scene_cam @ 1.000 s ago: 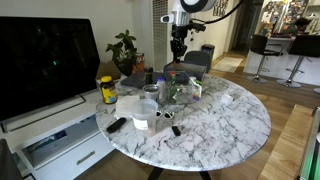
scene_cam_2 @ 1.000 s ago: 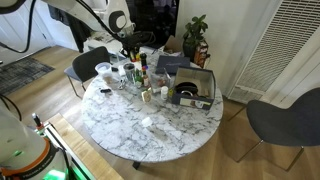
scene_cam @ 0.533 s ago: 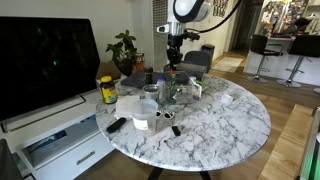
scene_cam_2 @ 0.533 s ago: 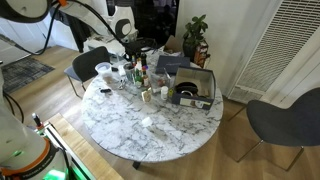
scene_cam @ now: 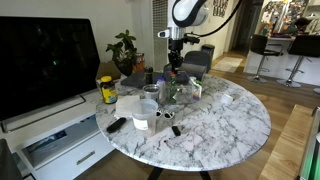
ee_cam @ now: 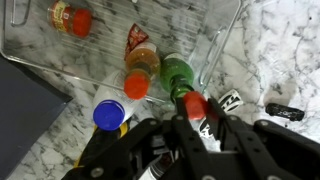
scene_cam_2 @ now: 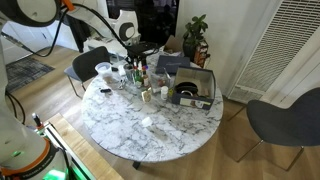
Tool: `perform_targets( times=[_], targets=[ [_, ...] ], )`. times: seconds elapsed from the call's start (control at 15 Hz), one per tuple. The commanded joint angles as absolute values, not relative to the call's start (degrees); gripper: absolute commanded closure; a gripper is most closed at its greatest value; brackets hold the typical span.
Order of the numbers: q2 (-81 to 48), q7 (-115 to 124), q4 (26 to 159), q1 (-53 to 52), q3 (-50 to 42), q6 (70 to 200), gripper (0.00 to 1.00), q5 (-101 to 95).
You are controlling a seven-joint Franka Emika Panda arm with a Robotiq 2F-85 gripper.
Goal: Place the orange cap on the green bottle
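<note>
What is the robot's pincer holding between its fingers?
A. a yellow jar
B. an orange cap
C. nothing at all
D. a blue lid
B: in the wrist view the small orange cap sits right between the fingers of the pincer, close to the top of the slim green see-through bottle.

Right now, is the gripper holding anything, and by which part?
In the wrist view, the gripper seems to pinch the orange cap by its sides, between its fingertips.
</note>
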State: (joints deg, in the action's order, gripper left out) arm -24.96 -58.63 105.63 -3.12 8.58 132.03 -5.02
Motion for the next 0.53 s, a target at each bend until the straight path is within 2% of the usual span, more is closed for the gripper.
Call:
perform_targets(
  times=[0.0, 0.47],
  targets=[
    [-26.37, -59.74, 103.59, -2.2, 9.31, 129.74, 0.93, -4.24],
    [-27.67, -59.96, 101.86, -1.7, 9.46, 129.28, 0.93, -3.71]
  ],
)
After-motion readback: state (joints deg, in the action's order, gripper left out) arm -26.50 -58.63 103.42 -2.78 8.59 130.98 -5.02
